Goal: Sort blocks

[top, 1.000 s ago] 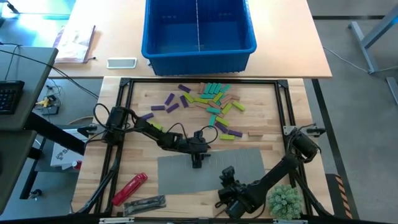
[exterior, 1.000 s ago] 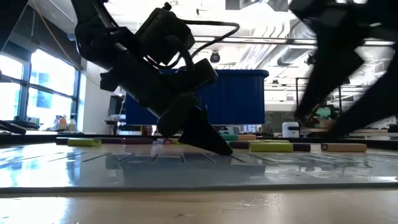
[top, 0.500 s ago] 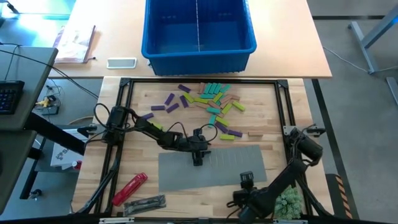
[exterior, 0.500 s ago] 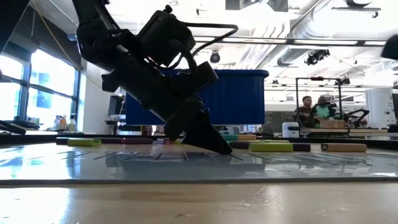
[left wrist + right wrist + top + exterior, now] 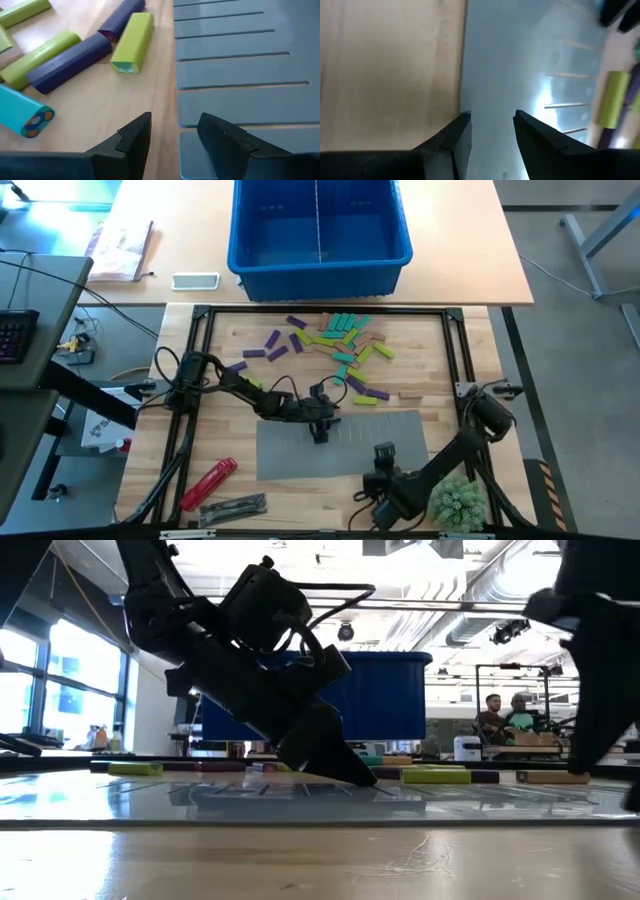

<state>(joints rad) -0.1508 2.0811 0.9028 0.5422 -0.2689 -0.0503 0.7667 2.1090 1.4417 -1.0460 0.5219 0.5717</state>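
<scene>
dozens of blocks [image 5: 340,345] upper centre: light, stiff, slick, best pinched across long sides. left gripper [image 5: 172,135] parted, empty; right gripper [image 5: 490,130] likewise.

Blocks [image 5: 337,345]: small rectangular bars, purple, lime, teal and tan; lying flat, loosely scattered and partly touching on the wooden table's 12 o'clock half.
</scene>
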